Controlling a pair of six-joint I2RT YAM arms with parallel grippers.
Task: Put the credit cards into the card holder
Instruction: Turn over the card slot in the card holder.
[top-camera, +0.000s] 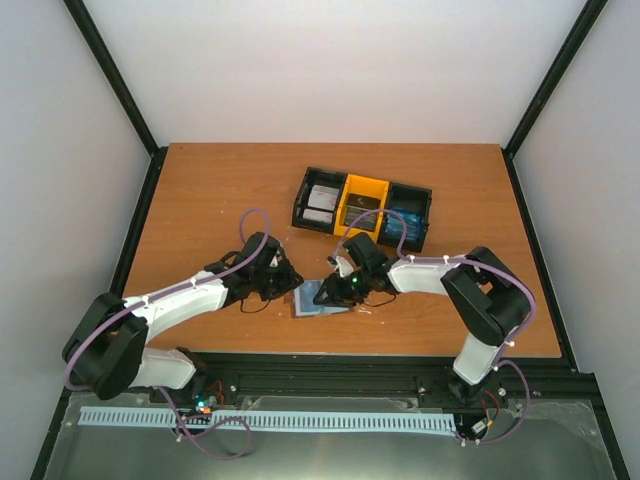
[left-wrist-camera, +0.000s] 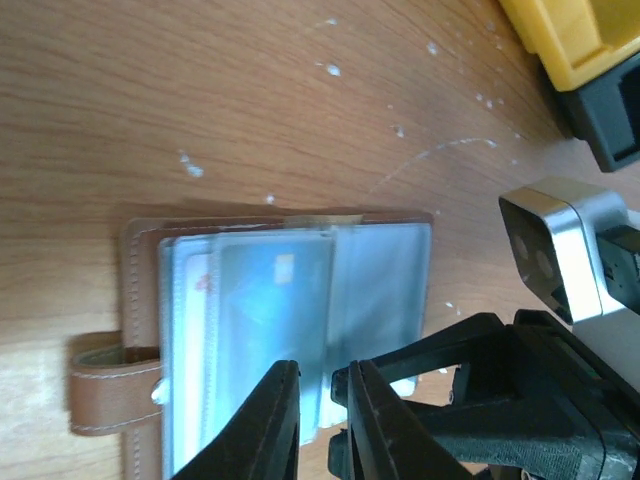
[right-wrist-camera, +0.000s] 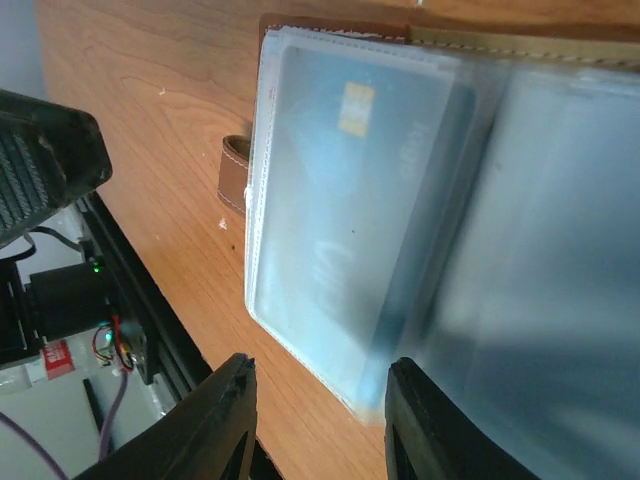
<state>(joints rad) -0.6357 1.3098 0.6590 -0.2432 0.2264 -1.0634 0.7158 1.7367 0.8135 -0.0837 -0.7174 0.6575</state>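
The brown card holder (top-camera: 320, 299) lies open near the table's front edge, its strap (left-wrist-camera: 112, 387) to the left in the left wrist view. A blue credit card (right-wrist-camera: 350, 200) with a gold chip sits inside a clear pocket leaf (left-wrist-camera: 270, 310). My left gripper (left-wrist-camera: 322, 385) stands nearly shut, and its narrow gap is empty. My right gripper (right-wrist-camera: 318, 385) is open, and the leaf's corner lies between its fingers without touching them. More credit cards, whitish-grey (top-camera: 321, 203) and blue (top-camera: 406, 222), lie in the tray.
A black-and-yellow three-compartment tray (top-camera: 363, 190) stands behind the grippers, mid-table. Its yellow corner (left-wrist-camera: 575, 40) shows at the left wrist view's top right. The table's front edge and black rail (right-wrist-camera: 150, 300) run close beside the card holder.
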